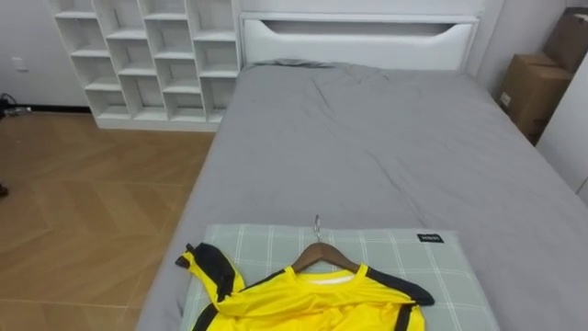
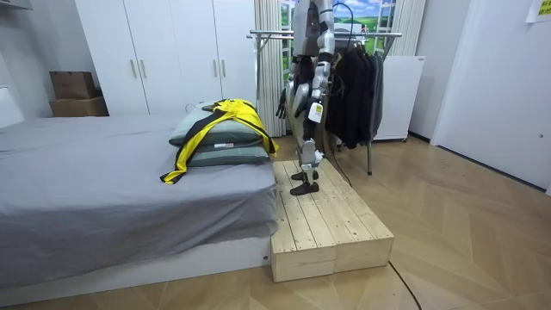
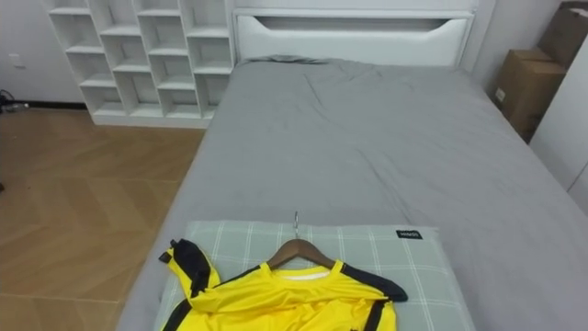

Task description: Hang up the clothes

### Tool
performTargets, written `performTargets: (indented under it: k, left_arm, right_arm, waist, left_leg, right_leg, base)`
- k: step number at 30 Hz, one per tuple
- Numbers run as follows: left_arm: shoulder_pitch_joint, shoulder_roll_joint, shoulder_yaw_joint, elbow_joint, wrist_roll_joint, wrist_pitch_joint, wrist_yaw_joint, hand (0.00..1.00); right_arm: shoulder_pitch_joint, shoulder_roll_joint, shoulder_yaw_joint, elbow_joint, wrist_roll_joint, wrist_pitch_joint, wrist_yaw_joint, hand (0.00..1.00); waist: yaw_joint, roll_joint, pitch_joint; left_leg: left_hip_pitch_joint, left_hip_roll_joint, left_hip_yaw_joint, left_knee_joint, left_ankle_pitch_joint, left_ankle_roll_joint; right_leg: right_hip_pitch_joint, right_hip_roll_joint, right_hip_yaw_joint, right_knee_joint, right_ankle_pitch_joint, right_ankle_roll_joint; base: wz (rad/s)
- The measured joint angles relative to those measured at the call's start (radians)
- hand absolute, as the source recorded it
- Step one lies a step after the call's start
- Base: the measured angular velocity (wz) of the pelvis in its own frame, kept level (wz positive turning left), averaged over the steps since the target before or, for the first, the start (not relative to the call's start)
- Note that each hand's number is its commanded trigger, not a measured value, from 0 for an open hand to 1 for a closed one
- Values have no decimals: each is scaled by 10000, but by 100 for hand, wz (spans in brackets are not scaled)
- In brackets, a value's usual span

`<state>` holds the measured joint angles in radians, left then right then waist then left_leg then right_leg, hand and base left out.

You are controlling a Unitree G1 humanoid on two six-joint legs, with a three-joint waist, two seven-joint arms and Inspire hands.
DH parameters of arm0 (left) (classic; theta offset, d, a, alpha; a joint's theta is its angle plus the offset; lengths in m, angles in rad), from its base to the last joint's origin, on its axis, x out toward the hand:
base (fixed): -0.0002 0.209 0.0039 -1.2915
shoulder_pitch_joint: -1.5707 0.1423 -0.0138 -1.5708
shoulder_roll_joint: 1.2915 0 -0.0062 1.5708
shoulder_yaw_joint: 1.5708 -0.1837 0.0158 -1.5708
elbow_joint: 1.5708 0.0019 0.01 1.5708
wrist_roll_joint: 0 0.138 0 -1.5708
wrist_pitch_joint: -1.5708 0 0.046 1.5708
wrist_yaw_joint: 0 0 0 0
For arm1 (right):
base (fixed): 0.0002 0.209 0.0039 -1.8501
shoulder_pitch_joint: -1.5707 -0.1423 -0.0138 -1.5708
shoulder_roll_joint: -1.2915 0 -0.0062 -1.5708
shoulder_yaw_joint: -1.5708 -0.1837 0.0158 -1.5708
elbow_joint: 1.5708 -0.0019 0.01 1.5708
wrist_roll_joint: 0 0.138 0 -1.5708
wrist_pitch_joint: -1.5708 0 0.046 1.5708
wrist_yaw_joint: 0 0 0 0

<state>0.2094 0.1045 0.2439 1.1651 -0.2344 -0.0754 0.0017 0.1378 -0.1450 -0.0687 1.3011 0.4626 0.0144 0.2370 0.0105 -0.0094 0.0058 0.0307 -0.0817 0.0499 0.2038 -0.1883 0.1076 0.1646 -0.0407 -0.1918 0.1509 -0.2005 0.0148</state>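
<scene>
A yellow shirt with black trim (image 1: 312,302) lies on a wooden hanger (image 1: 319,256), whose metal hook (image 1: 318,225) points up the bed. Both rest on a green checked pillow (image 1: 413,257) at the foot of the grey bed (image 1: 367,138). In the room view the shirt (image 2: 225,116) drapes over stacked pillows. I stand upright on a wooden platform (image 2: 331,228) at the bed's foot, facing the bed. My left hand (image 2: 314,112) hangs at my side, nearer the room camera. My right hand (image 2: 281,105) hangs on the far side, a little short of the shirt.
A metal clothes rack (image 2: 379,34) with dark clothes (image 2: 355,95) stands right behind me. White cube shelves (image 1: 147,55) are left of the headboard. Cardboard boxes (image 1: 533,87) sit at the right. Wood floor runs along the bed's left side.
</scene>
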Motion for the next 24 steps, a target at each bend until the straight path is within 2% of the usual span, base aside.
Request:
performTargets:
  k: [2,3,8,10,14,17,20,22,24]
  left_arm:
    - [141,32,401,-55,443,0,701,0]
    - [262,74,574,-55,753,-1,1097,0]
    - [260,105,1046,-773,1663,-12,2778,0]
    - [236,157,1041,-1226,2263,-142,3549,0]
    - [-77,228,1054,-1343,3262,-321,4519,0]
    - [-79,235,1057,-2101,3634,-370,5232,0]
    - [-88,283,1017,-2679,4208,-423,5836,0]
    - [-92,370,795,-2938,4968,-457,6332,0]
    - [-98,454,505,-3141,5270,-468,6608,0]
  right_arm:
    - [37,-67,-147,-66,-9,-15,-58,0]
    - [38,-102,-181,-67,-14,-26,-61,0]
    - [1,-106,-232,-56,-25,-56,-70,0]
    - [8,-120,-244,-24,-89,-60,-81,0]
    - [86,-171,-313,-26,-69,-107,-68,0]
    - [151,-171,-486,-49,-75,-97,-137,0]
    - [157,-227,-532,-107,-90,-95,-157,0]
    - [170,-258,-512,-160,-164,-123,-155,0]
    - [145,-267,-508,-160,-233,-134,-159,0]
  waist:
    - [16,43,10]
    - [29,69,50]
    - [31,127,36]
    - [2,126,46]
    - [-22,164,56]
    - [-40,232,7]
    - [-37,231,-8]
    - [-59,224,-11]
    - [-60,206,1]
  left_leg:
    - [54,0,-1,-11,0,0]
    - [108,-1,-18,-27,-2,-1]
    - [-23,-37,-264,93,-12,-12]
    - [-30,-24,-279,147,2,-30]
    - [-79,-22,-280,187,7,-42]
    - [-107,-36,-278,211,18,-57]
    - [-76,-28,-278,210,38,-84]
    - [-37,-24,-273,187,59,-109]
    - [-44,-19,-276,188,63,-115]
  right_leg:
    - [38,-3,1,-1,0,0]
    - [111,-2,1,-5,0,0]
    - [106,7,-71,1,-6,9]
    - [126,22,-61,9,-6,9]
    - [100,26,-47,8,-24,-18]
    - [85,21,-28,3,-77,-77]
    - [109,31,-18,0,-81,-85]
    - [136,33,-57,0,-81,-86]
    - [132,38,-57,1,-84,-91]
  base:
    - [0]
    - [0]
    - [15]
    - [2]
    - [0]
    - [0]
    - [0]
    - [0]
    - [0]
